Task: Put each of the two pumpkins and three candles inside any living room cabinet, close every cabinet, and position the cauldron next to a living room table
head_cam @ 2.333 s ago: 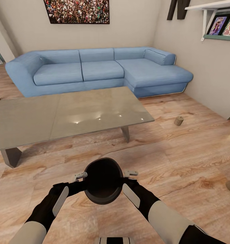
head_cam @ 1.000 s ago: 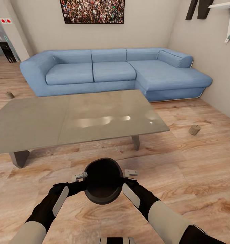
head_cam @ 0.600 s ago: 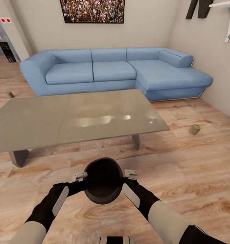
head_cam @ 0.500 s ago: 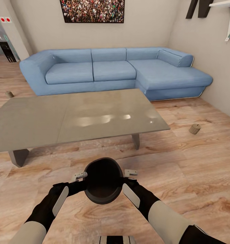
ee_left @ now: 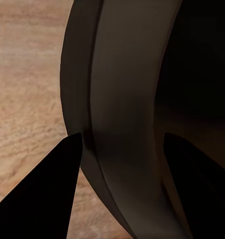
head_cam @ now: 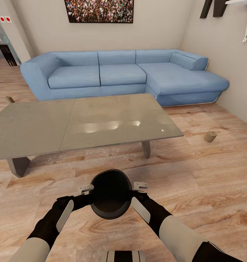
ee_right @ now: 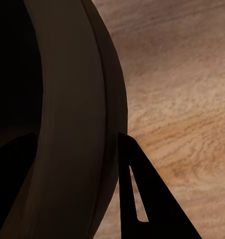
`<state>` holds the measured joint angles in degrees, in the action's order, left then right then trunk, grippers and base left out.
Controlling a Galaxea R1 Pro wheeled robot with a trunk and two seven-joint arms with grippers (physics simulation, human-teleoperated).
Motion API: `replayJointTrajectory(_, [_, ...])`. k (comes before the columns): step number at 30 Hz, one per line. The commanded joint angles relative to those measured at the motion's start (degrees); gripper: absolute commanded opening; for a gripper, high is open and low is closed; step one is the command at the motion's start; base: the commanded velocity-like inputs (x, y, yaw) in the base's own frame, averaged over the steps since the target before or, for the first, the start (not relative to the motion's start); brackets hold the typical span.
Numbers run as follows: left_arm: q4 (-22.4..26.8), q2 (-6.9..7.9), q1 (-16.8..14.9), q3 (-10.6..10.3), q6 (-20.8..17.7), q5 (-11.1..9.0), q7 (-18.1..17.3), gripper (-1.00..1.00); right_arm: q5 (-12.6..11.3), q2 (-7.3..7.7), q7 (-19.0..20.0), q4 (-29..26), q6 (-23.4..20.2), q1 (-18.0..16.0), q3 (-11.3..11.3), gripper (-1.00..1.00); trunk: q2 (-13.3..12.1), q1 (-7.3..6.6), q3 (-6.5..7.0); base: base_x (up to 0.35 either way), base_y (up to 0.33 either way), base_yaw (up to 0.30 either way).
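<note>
Head view: matte black round-bellied cauldron (head_cam: 111, 198) held off the floor between both arms, left end effector (head_cam: 86, 189) and right end effector (head_cam: 139, 186) each pinching its rim, just short of the long grey coffee table (head_cam: 79, 125). Placing beside it seemingly next. Two stubby tan candles (head_cam: 210, 136) (head_cam: 9, 99) left on the wooden floor (head_cam: 196, 182); pumpkins, cabinet status unknown.

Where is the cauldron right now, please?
In the head view, the cauldron is held between the left gripper and right gripper, just short of the table.
</note>
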<state>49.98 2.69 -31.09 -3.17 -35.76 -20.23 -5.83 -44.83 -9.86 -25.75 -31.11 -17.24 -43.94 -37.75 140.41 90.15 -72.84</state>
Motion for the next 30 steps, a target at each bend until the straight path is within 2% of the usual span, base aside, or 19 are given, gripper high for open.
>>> replayJointTrajectory(1, [0.03,0.54,-0.02,-0.29,-0.27,-0.69,-0.09,-1.0,-1.31,0.09,0.52,-0.17,0.19,-0.1,-1.01,-1.0,0.02,-0.02,-0.04,0.0,0.0,0.0])
replayJointTrajectory(7, [-0.04,0.56,-0.02,-0.26,-0.27,-0.69,-0.06,-1.0,-1.31,0.09,0.52,-0.17,0.19,-0.1,-1.01,-1.0,0.02,-0.02,-0.04,0.056,0.0,0.0])
replayJointTrajectory(24, [-0.03,0.56,-0.02,-0.25,-0.28,-0.71,0.0,-1.0,-1.31,0.04,0.52,-0.23,0.19,-0.1,-1.01,-1.0,0.02,-0.02,-0.04,0.258,0.0,0.0])
replayJointTrajectory(30, [-0.05,0.56,-0.02,-0.25,-0.28,-0.69,0.03,-1.0,-1.31,0.05,0.51,-0.26,0.19,-0.1,-1.01,-1.0,0.02,-0.02,-0.04,0.163,0.0,0.0])
